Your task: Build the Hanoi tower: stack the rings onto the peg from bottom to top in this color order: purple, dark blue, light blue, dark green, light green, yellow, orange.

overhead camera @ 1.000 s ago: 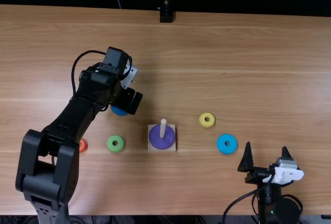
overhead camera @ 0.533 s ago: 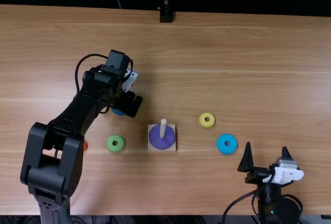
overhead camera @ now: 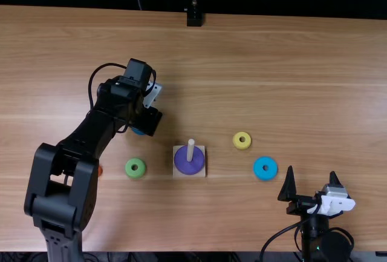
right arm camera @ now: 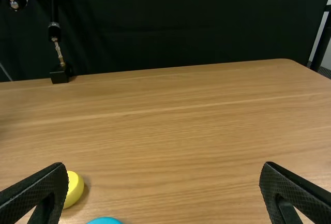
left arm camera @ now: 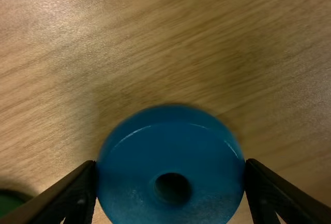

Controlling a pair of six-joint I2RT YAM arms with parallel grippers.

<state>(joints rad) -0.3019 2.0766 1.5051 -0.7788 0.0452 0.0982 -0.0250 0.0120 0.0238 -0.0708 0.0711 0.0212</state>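
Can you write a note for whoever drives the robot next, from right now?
Left hand: shut on the dark blue ring.
Right hand: open, empty, by the table's near edge.
Done: purple ring on the peg.
Loose: light blue ring and yellow ring right of the peg, light green ring left of it, orange ring partly behind the left arm.
Something dark green shows beside the left hand.
To do: dark blue, light blue, dark green, light green, yellow, orange.
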